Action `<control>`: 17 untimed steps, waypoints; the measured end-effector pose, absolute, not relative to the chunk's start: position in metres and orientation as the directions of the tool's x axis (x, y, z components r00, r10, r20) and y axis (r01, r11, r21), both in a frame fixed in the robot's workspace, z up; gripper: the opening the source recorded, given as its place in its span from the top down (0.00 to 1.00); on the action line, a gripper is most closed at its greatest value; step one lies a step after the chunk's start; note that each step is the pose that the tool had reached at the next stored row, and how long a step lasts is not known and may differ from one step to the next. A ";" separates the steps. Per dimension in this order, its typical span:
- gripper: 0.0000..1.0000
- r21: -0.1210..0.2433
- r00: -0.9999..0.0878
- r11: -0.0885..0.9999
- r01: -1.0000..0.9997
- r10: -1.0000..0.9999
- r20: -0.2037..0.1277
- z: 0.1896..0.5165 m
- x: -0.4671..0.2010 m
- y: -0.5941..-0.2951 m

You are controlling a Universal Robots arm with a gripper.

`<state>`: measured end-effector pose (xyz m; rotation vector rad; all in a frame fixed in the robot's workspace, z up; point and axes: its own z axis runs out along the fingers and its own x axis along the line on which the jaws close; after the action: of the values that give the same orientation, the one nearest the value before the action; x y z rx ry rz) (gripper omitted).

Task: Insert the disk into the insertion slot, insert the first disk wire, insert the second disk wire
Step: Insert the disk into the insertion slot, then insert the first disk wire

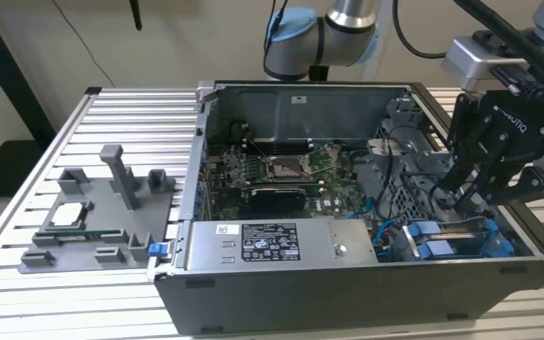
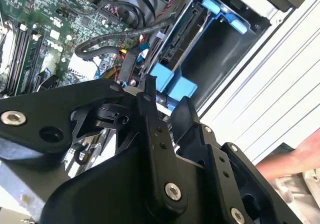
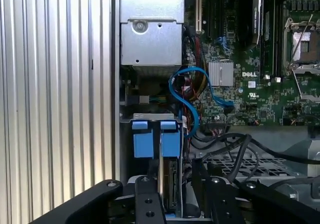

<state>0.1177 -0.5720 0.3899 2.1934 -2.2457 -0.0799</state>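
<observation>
Gripper [image 1: 475, 202]: held above the open case [image 1: 348, 297], fingers [image 3: 147, 204] apart; they clamp nothing I can make out, so it reads as open.
Disk [image 3: 171, 184]: on edge below the fingers, as the bay takes it. A dark gap shows on one side, so it seems to sit unaided.
Slot [image 2: 225, 48]: runs ahead of the gripper. The disk looks seated along it, with the blue tabs [image 3: 143, 143] just past the fingertips.
Connector [image 2: 129, 66]: black, on coloured leads, just beside one fingertip; seemingly loose and likely a disk wire.
Blue cable [image 3: 187, 98]: loops further ahead, beside the board [image 3: 260, 83].
Stage: the disk step looks done; the wires appear unplugged.
</observation>
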 end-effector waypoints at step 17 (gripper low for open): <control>0.00 -0.002 -0.023 0.023 -1.000 -0.999 -0.038 0.399 0.111 -0.552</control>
<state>0.1115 -0.5519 0.3988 2.2152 -2.2673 -0.0400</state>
